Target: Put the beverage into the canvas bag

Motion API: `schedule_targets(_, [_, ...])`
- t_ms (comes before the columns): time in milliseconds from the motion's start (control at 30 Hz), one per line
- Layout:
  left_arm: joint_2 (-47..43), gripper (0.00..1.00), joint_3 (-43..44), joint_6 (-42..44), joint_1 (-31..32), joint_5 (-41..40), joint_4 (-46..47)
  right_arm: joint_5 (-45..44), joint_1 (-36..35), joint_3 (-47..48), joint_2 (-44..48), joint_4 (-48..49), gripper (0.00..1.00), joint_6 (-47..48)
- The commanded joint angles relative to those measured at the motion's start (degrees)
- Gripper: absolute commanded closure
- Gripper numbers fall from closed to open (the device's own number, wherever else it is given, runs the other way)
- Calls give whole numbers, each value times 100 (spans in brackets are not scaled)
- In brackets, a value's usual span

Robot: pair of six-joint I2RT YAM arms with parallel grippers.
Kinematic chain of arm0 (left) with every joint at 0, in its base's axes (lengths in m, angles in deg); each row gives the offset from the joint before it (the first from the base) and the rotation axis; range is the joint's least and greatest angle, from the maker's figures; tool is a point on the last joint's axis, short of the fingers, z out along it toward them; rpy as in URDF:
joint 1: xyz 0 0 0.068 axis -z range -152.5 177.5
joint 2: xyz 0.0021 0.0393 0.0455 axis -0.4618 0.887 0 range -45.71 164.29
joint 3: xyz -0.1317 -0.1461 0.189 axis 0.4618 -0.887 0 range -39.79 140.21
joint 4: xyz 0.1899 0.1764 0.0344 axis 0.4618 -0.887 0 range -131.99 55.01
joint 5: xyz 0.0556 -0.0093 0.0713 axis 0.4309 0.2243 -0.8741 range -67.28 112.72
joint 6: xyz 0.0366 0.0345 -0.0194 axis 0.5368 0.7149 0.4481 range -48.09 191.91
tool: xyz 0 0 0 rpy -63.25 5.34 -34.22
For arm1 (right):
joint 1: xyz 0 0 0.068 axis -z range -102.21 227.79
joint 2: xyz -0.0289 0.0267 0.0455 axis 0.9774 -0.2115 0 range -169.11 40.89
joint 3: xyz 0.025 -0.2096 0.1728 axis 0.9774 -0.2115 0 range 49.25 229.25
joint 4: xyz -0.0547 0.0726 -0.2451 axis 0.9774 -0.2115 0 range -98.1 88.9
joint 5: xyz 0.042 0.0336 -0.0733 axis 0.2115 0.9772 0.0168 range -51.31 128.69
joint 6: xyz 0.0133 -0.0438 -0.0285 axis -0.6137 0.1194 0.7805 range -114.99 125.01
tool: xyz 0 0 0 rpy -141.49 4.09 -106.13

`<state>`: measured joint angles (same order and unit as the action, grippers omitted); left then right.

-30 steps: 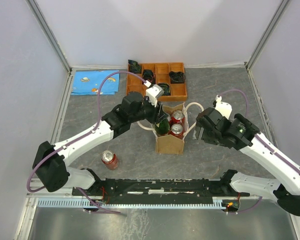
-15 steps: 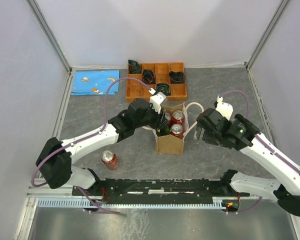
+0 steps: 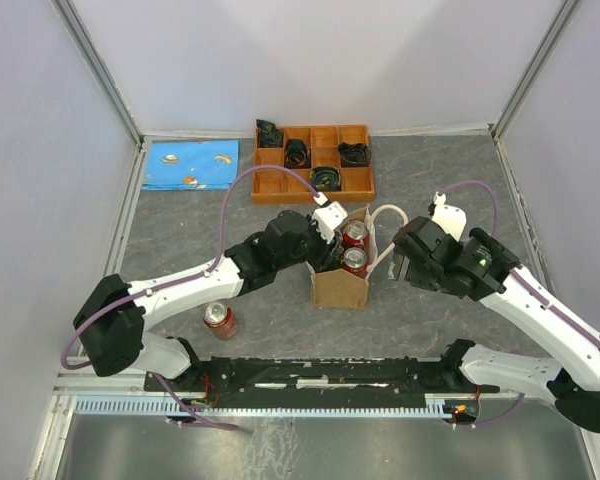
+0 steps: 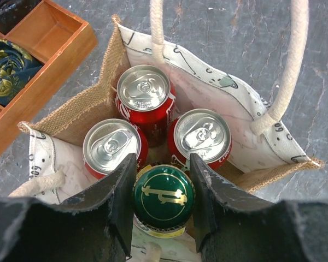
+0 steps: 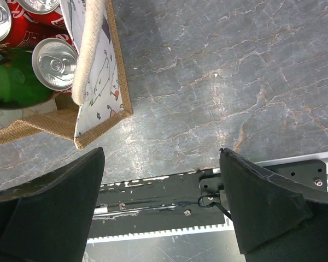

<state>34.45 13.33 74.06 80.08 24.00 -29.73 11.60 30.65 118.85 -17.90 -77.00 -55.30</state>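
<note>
While the left end effector (image 4: 163,164) clamps the green beverage bottle (image 4: 164,196) by its sides, we find that bottle inside the mouth of the canvas bag (image 4: 76,117), touching two of the three red cans (image 4: 145,90) packed there. The right end effector (image 5: 161,153) stands spread wide and empty just beside the bag. We judge the placement nearly done, with release outstanding, and a loose red can (image 3: 219,319) on the counter (image 3: 460,180) possibly left to bag.
</note>
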Motion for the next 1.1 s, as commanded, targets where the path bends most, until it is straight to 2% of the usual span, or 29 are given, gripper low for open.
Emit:
schedule_targets(0, [-170, 97, 32, 640, 126, -278, 1334, -174, 2, 45, 42, 15, 6, -58])
schedule_targets(267, [-119, 97, -295, 990, 165, -504, 1800, -176, 2, 8, 68, 1, 6, -57])
schedule_targets(433, [-14, 97, -342, 898, 162, -635, 1858, -176, 7, 2, 95, -47, 6, -74])
schedule_targets(667, [116, 97, -367, 802, 149, -835, 1784, -189, 2, 7, 165, -116, 6, -125])
schedule_targets(1000, [73, 97, -606, 553, 153, -695, 1488, -194, 2, 9, 213, -181, 6, -182])
schedule_targets(1067, [66, 92, -607, 549, 155, -712, 1467, -176, 3, 8, 224, -173, 6, -195])
